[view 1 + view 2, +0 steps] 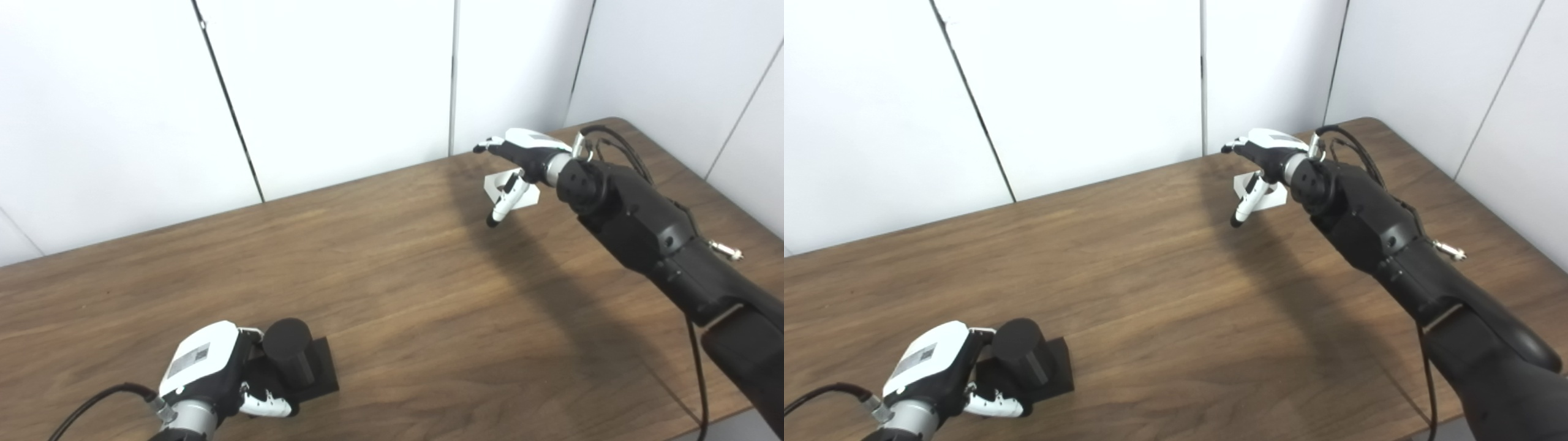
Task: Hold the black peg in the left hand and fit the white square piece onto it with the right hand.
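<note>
The wooden table point(392, 275) is filling both views, white wall panels point(337, 79) standing behind it. The right arm point(649, 239) is reaching across to the far right corner, its right hand point(520, 160) hanging over the white square piece point(512, 191), which is lying flat on the wood; fingers are spread apart and gripping nothing, thumb pointing down beside the piece (contact cannot be told). At the near left edge the left hand point(211, 373) is wrapping its fingers around the black peg point(289, 352), which is standing upright on its square black base point(318, 367), base resting on the table. Judgement: the white piece is looking thin, rigid and light, likely smooth plastic, so it is probably best pinched at opposite outer edges, keeping its central opening free. The right eye view is showing more bare table right of the peg; the left eye view is showing the piece's near edge more clearly.
</note>
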